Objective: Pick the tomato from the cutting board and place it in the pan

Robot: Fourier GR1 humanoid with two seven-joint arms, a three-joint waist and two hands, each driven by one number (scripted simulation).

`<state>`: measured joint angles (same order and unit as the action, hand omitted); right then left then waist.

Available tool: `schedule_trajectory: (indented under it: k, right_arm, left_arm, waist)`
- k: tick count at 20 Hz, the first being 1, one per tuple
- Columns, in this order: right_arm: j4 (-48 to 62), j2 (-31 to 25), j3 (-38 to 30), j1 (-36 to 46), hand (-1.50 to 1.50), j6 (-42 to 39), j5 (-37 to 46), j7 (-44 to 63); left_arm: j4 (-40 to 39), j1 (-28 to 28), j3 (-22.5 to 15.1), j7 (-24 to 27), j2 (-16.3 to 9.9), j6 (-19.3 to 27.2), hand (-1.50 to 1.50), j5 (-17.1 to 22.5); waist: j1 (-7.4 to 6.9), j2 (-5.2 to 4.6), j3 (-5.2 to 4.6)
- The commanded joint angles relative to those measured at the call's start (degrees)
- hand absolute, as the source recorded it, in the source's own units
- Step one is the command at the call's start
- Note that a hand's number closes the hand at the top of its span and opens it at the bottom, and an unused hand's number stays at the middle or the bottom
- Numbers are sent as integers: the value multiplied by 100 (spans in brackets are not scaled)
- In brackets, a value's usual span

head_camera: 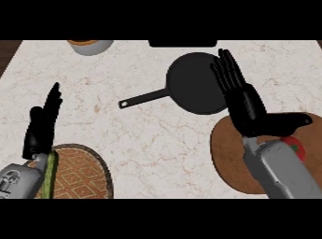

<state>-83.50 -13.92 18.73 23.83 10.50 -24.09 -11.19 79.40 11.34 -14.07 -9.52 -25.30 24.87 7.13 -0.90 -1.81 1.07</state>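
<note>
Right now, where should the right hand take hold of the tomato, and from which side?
Probably around the tomato's round red body, coming from above. It sits on the cutting board, mostly hidden under the open right hand and forearm, so the hand likely has to draw back first.

Red tomato on brown cutting board; black pan empty.

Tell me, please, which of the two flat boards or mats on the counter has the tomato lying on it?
The plain brown cutting board at the lower right holds the tomato, partly hidden under the right hand. The patterned oval mat at the lower left carries no tomato.
</note>
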Motion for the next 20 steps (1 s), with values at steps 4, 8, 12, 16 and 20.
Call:
schedule_trajectory:
  k: [4, 8, 12, 16, 20]
  right_arm:
    - [369, -665, -1736, -687, -150, 1465, -132, 241]
    - [1564, -1328, -2305, -1624, -150, 2923, 495, 946]
    - [1127, -984, -2613, -2382, -150, 4125, 357, 1519]
    - [824, -1947, -1666, -3342, -150, 4074, 1145, 2557]
    - [-192, -3044, -1313, -3927, -150, 3611, 1302, 3781]
  left_arm:
    - [10, -454, -53, 346, -243, -194, 0, -139]
    - [88, -649, -107, 316, -202, -245, 0, -56]
    - [253, -1033, -104, 525, -305, -425, 0, 35]
    - [561, -1139, -198, 557, -346, -655, 0, 116]
    - [682, -1246, -277, 541, -332, -636, 0, 21]
  waist:
    - [356, 211, -105]
    - [742, 120, -163]
    - [535, 301, -157]
    - [295, 240, -174]
    - [219, 221, -162]
